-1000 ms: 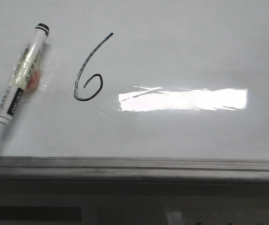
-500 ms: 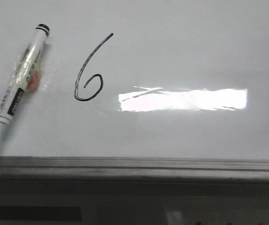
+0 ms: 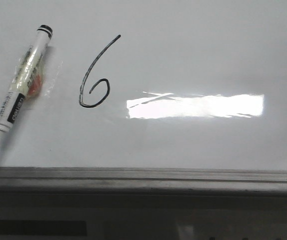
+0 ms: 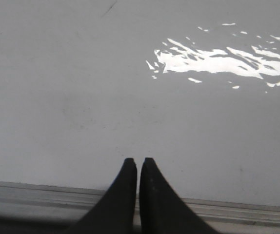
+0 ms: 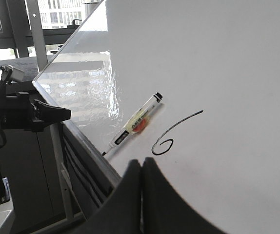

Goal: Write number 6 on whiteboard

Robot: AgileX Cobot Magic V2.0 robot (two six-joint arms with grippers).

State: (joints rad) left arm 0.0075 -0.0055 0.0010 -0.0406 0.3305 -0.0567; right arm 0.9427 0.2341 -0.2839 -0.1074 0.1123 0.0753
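Both grippers are closed on nothing: the left gripper (image 4: 138, 163) hangs over bare whiteboard (image 4: 81, 97) near its rail, and the right gripper (image 5: 141, 165) sits back by the board's edge. Beyond it the marker (image 5: 132, 124) lies uncapped just beside the number 6 (image 3: 94, 75). The writing looks finished; what remains is probably only for the arms to retreat.

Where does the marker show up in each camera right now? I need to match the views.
Front view: the marker lies at far left on the whiteboard, tip toward the rail, left of the number 6.
Left wrist view: not in it; only bare board and the shut left hand.
Right wrist view: the marker lies near the board's edge, beside the number 6, beyond the shut right hand.
Shared landmark: the number 6, in the front and right wrist views.
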